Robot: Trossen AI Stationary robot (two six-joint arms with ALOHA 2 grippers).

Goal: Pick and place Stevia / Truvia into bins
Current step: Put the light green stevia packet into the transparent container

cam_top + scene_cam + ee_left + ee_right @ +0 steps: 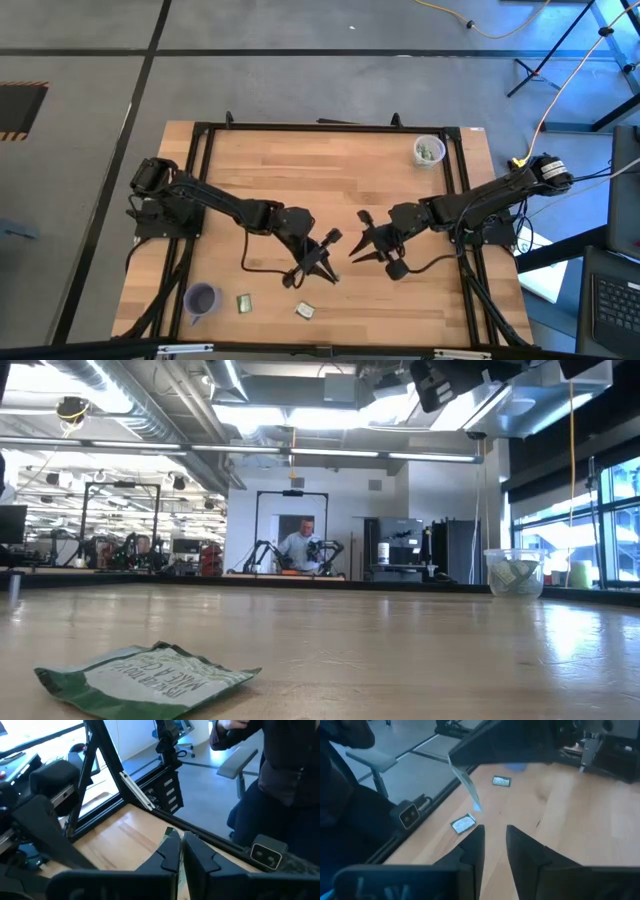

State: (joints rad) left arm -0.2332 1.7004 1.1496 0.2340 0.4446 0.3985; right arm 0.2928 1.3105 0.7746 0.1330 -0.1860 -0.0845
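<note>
**Left gripper pinching a sachet above the near table edge; right gripper spread and empty beside it.**

The left gripper (318,262) is pressed together on a held sachet (468,785), most of which is hidden by the fingers in the left wrist view, where only a green corner and a pale strip are seen. From the right wrist view it is seen hanging long axis downward, slightly slanted. The right gripper (362,243) is held parted with nothing between its fingers. Further out, a loose sachet (243,302) is laid just beside the purple cup (200,298), and a second loose sachet (305,311) is laid askew near the table (330,170) edge. The contents of the white cup (429,151) at the far corner are hard to make out.
</note>
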